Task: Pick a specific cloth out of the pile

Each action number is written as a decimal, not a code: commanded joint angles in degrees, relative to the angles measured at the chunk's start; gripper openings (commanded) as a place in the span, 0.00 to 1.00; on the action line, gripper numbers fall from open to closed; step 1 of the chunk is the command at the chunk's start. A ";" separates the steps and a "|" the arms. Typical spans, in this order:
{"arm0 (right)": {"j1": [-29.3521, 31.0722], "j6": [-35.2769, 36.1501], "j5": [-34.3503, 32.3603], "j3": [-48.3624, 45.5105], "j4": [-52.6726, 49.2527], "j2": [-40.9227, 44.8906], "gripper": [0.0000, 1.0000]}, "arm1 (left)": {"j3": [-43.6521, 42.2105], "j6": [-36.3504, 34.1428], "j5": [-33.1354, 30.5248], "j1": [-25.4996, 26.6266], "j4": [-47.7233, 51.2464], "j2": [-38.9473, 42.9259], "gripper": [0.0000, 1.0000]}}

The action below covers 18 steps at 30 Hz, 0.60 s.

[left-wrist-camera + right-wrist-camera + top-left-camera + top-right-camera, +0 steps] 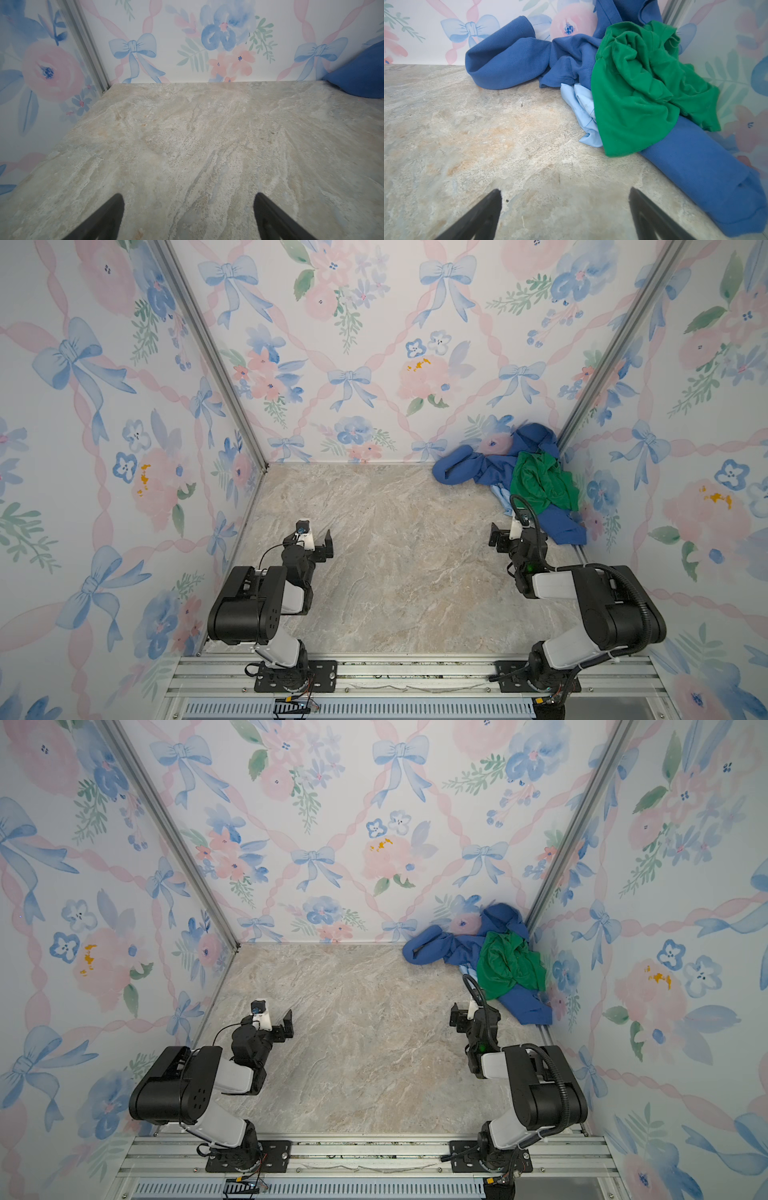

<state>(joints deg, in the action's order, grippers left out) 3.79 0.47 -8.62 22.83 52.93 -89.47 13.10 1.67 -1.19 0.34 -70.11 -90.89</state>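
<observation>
The pile (536, 439) lies in the back right corner against the walls. A bright green cloth (540, 485) (639, 93) lies on top of a royal-blue garment (469, 466) (512, 60). The cloth (500, 495) (468, 971) (583, 112) is pale sky-blue; only a folded edge of it shows from under the green one, on the side facing the arms. My right gripper (505, 533) (564, 189) is open and empty, just short of the pile and touching nothing. My left gripper (320, 545) (188, 195) is open and empty over bare table, far left of the pile.
The marble-patterned table (395, 556) is closed in by floral walls on three sides, with metal corner posts (216, 360). A sleeve of the royal-blue garment (361, 76) reaches left along the back wall. An aluminium rail (415, 672) carries both arm bases at the front.
</observation>
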 commanded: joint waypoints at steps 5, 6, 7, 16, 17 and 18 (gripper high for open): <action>-0.19 -0.64 -0.51 -0.59 0.16 0.44 0.97 | 0.52 -0.03 0.84 -0.34 0.40 0.94 0.98; -0.19 -0.64 -0.52 -0.64 0.16 0.44 0.97 | 0.52 -0.03 0.87 -0.34 0.34 0.92 0.98; -0.19 -0.57 -0.56 -0.60 0.16 0.44 0.97 | 0.44 0.19 1.14 -0.49 0.34 1.01 0.98; -0.04 -0.56 -0.69 -1.24 1.03 0.81 0.97 | -0.70 -2.36 -5.57 3.52 4.91 9.46 0.98; 0.06 -0.55 -0.77 -1.34 1.05 1.09 0.97 | 0.23 -3.24 -7.42 5.30 8.77 11.59 0.98; 0.28 -0.42 -0.94 -1.39 0.63 1.73 0.97 | 1.39 -3.68 -9.71 7.79 13.27 13.38 0.97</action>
<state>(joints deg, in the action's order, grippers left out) 3.81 0.47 -8.64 22.48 52.99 -89.43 12.75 1.08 -5.37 4.21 -65.04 -81.76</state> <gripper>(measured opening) 0.969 0.977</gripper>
